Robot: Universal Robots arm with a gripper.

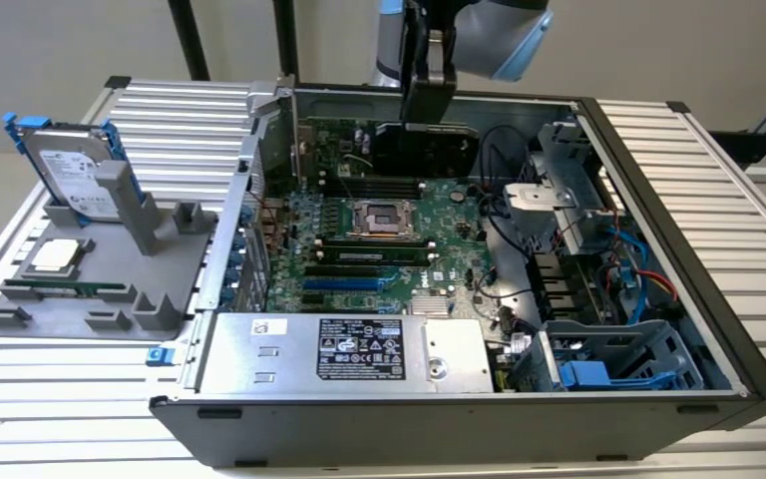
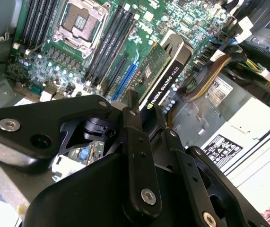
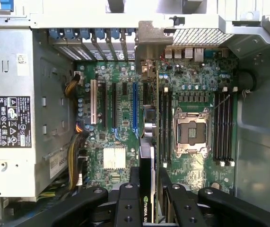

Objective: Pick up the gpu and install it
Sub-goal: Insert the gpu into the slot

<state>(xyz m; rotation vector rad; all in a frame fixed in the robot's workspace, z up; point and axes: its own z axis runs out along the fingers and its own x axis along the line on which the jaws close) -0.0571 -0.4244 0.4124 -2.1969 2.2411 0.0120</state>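
Note:
My gripper (image 1: 427, 105) is shut on the gpu (image 1: 423, 152), a flat card with a black shroud. It hangs edge-down inside the open computer case, over the far part of the green motherboard (image 1: 356, 254). In the second wrist view the gpu (image 2: 159, 71) shows its green board face and black shroud beyond the black fingers (image 2: 132, 120). In the first wrist view the gpu (image 3: 145, 161) is seen edge-on, running from my gripper (image 3: 149, 191) toward its silver end bracket (image 3: 149, 42). It lies alongside the blue expansion slot (image 3: 135, 106). The card looks held above the board.
The empty processor socket (image 1: 383, 217) and memory slots sit mid-board. A silver power supply (image 1: 343, 349) fills the case's near side, with cables and a blue drive cage (image 1: 596, 364) on the exterior view's right. A grey fixture (image 1: 77, 299) outside the case carries a hard drive (image 1: 71, 170).

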